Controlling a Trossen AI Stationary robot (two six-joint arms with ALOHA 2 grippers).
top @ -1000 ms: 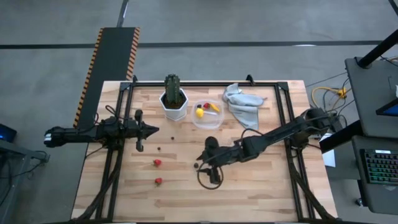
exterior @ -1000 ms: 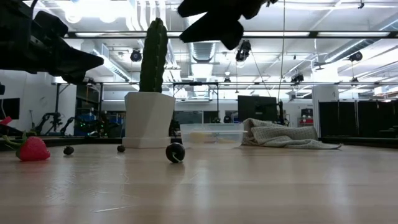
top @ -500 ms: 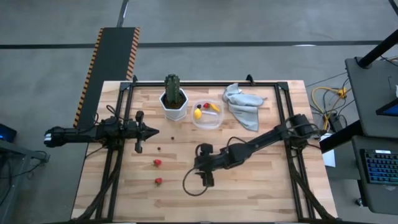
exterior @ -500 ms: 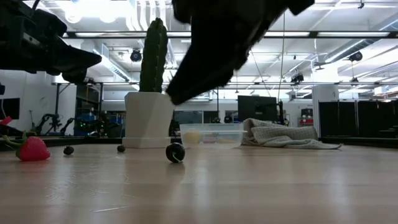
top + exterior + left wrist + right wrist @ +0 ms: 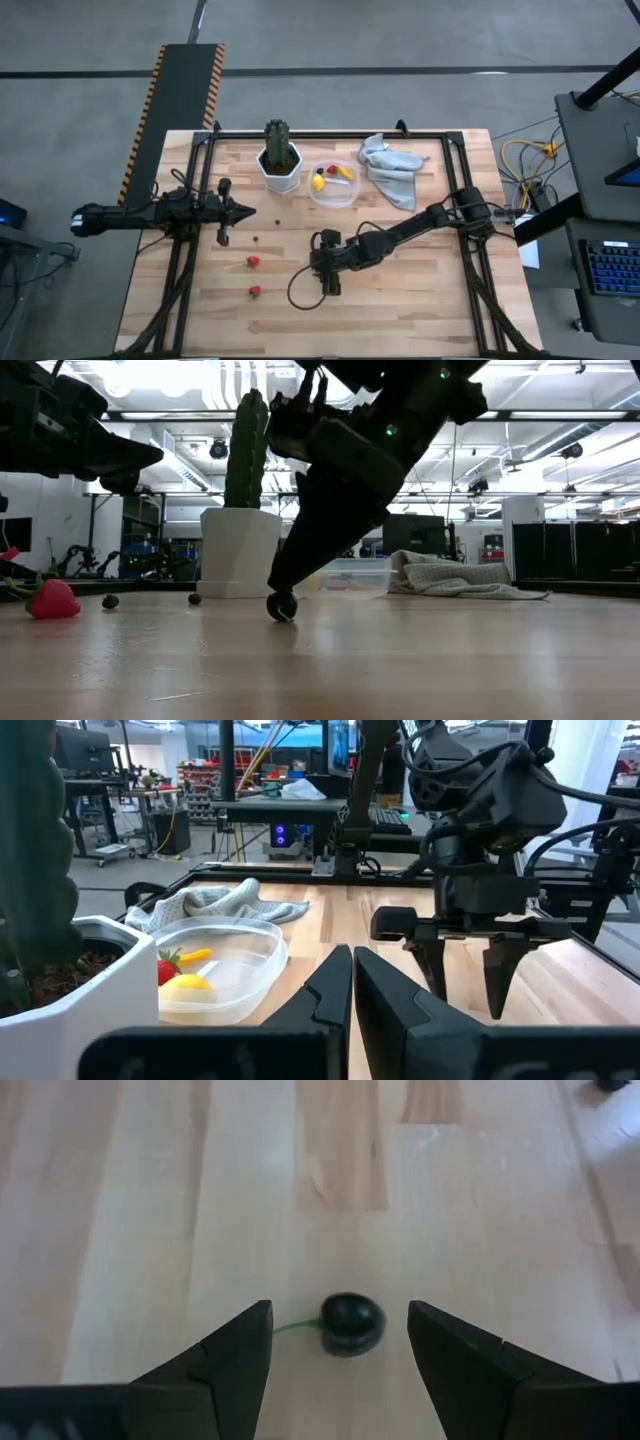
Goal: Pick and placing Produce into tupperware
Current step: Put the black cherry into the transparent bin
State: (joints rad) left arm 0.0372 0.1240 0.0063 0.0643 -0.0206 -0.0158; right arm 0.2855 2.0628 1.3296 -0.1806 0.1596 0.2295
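On the table, the grey cloth lies beside the tupperware, which holds a lemon; the cactus pot stands alongside. The right end effector straddles a dark berry, fingers wide, unobstructed. The left end effector hangs pinched closed.
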